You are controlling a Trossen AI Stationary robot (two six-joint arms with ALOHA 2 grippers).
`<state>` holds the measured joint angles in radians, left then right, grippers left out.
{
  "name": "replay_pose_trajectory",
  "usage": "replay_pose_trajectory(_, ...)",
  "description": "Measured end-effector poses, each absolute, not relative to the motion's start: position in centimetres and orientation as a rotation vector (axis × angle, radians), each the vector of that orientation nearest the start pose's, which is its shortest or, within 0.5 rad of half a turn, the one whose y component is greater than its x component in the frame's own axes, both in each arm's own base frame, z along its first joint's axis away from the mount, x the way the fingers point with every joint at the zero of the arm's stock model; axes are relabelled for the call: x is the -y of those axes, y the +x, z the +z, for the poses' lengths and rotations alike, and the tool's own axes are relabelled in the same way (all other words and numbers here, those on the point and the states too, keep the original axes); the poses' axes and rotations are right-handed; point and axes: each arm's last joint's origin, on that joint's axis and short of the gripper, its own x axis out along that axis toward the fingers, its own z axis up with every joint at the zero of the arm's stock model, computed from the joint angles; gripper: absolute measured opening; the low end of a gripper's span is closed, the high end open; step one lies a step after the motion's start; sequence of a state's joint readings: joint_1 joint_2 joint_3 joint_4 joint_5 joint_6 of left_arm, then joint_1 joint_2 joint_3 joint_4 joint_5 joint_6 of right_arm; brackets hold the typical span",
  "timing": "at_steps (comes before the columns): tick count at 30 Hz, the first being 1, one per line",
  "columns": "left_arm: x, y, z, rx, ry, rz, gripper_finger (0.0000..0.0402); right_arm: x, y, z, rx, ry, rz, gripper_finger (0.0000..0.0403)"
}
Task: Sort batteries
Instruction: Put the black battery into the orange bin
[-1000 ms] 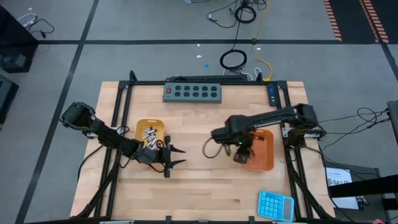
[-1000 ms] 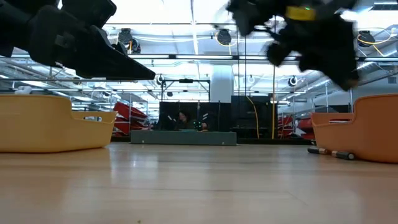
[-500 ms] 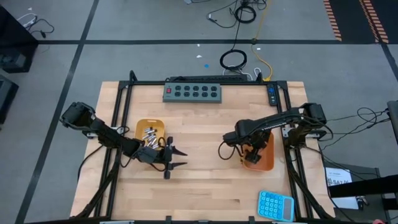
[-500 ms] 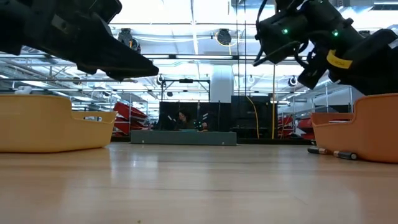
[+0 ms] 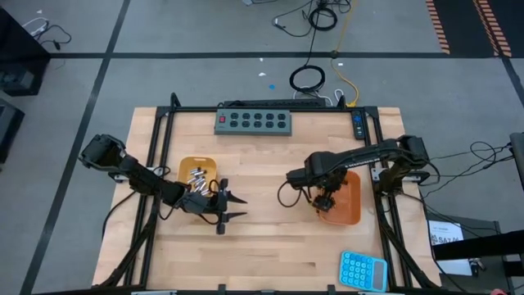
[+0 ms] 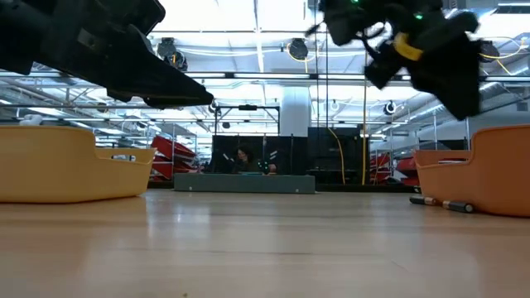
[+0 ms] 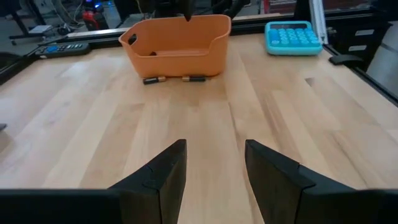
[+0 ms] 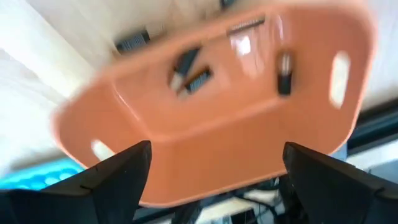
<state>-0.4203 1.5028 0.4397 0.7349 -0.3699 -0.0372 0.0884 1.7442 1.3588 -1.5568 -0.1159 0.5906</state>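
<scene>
Batteries (image 7: 157, 79) lying loose beside the right tray (image 5: 350, 199) may be missed; the right gripper (image 8: 211, 177) hangs wide and empty above it, and the left gripper (image 7: 211, 165) is partly open, holding nothing.

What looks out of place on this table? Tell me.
Two dark batteries lie loose on the wood beside the right orange tray, outside it, while others sit inside. Nothing else stands out.

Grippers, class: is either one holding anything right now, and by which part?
Nothing is held. The left gripper is open above bare table; the right gripper is open over the orange tray.
</scene>
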Motion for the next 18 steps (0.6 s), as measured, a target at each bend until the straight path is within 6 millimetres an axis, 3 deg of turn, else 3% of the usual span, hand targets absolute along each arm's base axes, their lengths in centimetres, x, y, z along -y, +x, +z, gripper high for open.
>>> replay_pose_trajectory(5, 9.4, 24.6, 15.1, -0.306, 0.083, -0.038, 0.0173, -2.5, 30.7, 24.1, -1.861, 0.337, -0.421, 0.0354)
replay_pose_trajectory(9, 9.3, 24.7, 15.1, -0.307, 0.082, -0.048, 0.0173, -2.6, 33.6, 23.1, -1.869, 0.201, -0.327, 0.0354)
replay_pose_trajectory(13, 9.3, 24.7, 15.1, -0.307, 0.100, -0.051, 0.0173, -1.7, 35.4, 21.0, -1.934, 0.078, -0.260, 0.0354)
replay_pose_trajectory(18, 9.3, 24.6, 15.0, -0.317, 0.105, -0.050, 0.0173, 0.3, 36.3, 17.3, -2.060, 0.045, -0.221, 0.0354)
